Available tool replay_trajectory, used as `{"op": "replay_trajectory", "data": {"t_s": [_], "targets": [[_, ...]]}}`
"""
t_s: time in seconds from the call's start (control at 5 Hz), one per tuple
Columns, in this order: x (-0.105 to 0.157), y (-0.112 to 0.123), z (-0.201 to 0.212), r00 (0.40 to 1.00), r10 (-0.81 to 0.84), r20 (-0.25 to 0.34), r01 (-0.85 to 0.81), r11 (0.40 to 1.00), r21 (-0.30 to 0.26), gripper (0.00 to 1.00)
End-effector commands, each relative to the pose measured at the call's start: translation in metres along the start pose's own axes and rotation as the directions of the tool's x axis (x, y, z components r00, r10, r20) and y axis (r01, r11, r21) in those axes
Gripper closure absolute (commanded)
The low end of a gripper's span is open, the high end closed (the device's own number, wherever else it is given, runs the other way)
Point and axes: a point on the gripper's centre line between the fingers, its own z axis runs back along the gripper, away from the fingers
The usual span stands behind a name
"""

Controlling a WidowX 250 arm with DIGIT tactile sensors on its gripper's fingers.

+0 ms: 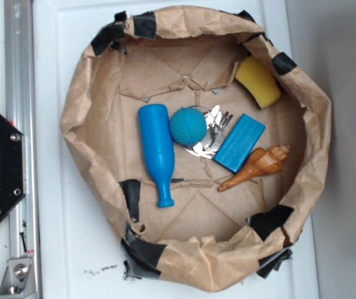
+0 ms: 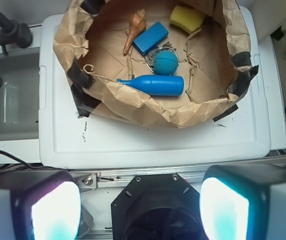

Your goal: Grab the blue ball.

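I'm up high and well back from the bowl [image 1: 78,118], looking down over my own fingers [image 2: 48,210]. My gripper [image 2: 140,207] is spread wide, nothing between the pads, both glowing at the bottom corners of the wrist view.

Sweeping left to right in the overhead view: the bottle [image 1: 156,151] lies first, long axis running up and down the picture, neck toward the near rim. Just right of its fat end sits the ball [image 1: 188,127], touching or all but touching the bottle, I can't quite tell at this blur. Tucked behind the ball's right side is a bunch of keys [image 1: 212,134]. Next comes the block [image 1: 239,142], then the shell [image 1: 256,168] just below it, and the sponge [image 1: 258,81] up against the far wall.

From the wrist, the ball [image 2: 165,62] lies straight ahead and a touch right of my centre line, beyond the bottle [image 2: 153,84], which lies crosswise between us. So the reach is forward, over the paper rim and the bottle, then down. The ball is round, so no axis to match, but I judge the jaws should straddle it clear of bottle and keys.
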Motion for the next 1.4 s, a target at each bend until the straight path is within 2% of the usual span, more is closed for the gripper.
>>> {"op": "replay_trajectory", "data": {"t_s": [0.0, 0.2, 0.4, 0.6, 0.8, 1.0, 1.2], "targets": [[0.0, 0.0, 0.0, 1.0, 0.0, 0.0, 0.0, 1.0, 0.0, 0.0], [0.046, 0.012, -0.042, 1.0, -0.002, 0.013, 0.001, 0.994, 0.113, 0.0], [0.068, 0.023, -0.077, 0.999, 0.026, 0.026, -0.029, 0.995, 0.097, 0.0], [0.086, 0.033, -0.113, 1.0, -0.004, 0.031, 0.0, 0.992, 0.125, 0.0], [0.099, 0.043, -0.152, 0.999, -0.039, 0.036, 0.035, 0.992, 0.118, 0.0], [0.13, 0.025, -0.188, 0.985, -0.16, 0.067, 0.159, 0.987, 0.023, 0.0], [0.146, 0.002, -0.215, 0.97, -0.239, 0.038, 0.238, 0.971, 0.027, 0.0]]}}
